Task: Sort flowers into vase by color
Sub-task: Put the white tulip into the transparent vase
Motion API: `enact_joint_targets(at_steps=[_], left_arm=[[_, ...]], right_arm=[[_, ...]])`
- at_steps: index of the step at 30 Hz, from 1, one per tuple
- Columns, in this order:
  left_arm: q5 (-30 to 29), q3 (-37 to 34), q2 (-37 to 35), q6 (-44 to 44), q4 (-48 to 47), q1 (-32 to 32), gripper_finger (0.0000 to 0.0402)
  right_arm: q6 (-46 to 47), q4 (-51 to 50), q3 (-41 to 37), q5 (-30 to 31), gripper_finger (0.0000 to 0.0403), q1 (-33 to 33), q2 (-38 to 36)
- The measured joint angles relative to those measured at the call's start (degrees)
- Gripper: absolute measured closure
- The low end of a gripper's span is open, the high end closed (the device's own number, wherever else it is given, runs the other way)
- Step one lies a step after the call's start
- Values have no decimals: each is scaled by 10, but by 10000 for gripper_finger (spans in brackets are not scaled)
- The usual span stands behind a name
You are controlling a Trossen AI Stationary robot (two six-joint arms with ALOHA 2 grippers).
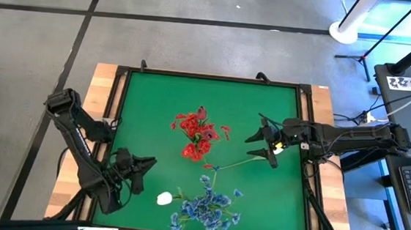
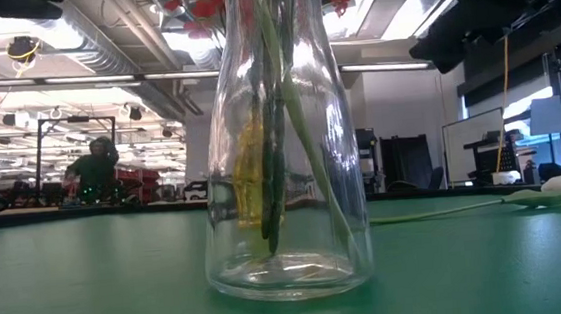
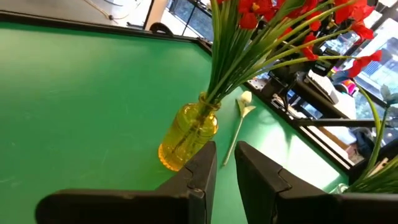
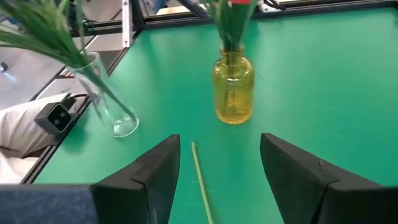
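Closest to the low camera stands a clear glass vase on the green desk, holding the blue sprays. Behind it is the yellow vase, filled with red sprays. A white bud leans out of the clear vase, and a loose flower on its thin green stem lies near the yellow vase. Above that stem, the right hand hangs with fingers spread wide, holding nothing. Beside the clear vase, the left hand hovers with fingers slightly parted, holding nothing.
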Motion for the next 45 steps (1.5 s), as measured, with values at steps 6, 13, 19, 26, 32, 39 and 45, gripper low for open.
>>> enact_joint_targets(at_steps=[6, 13, 19, 26, 32, 39, 45], left_arm=[[-3, 0, 0, 2, 8, 18, 345], [-18, 0, 0, 4, 14, 32, 345], [-28, 0, 0, 5, 16, 23, 345], [-50, -60, 1, 17, 111, 20, 345], [-74, -115, 1, 32, 203, 20, 345], [-63, -125, 1, 30, 215, 20, 344], [14, -123, 1, 19, 215, 25, 311]], right_arm=[[27, -21, -3, 36, 183, -38, 1], [29, 34, -75, -59, 183, -128, 1], [49, 103, -128, -127, 183, -176, 1], [63, 109, -136, -147, 183, -183, 1], [73, 104, -136, -164, 183, -183, 1], [75, 75, -134, -155, 183, -182, 1], [104, -4, -121, -133, 183, -182, 1]])
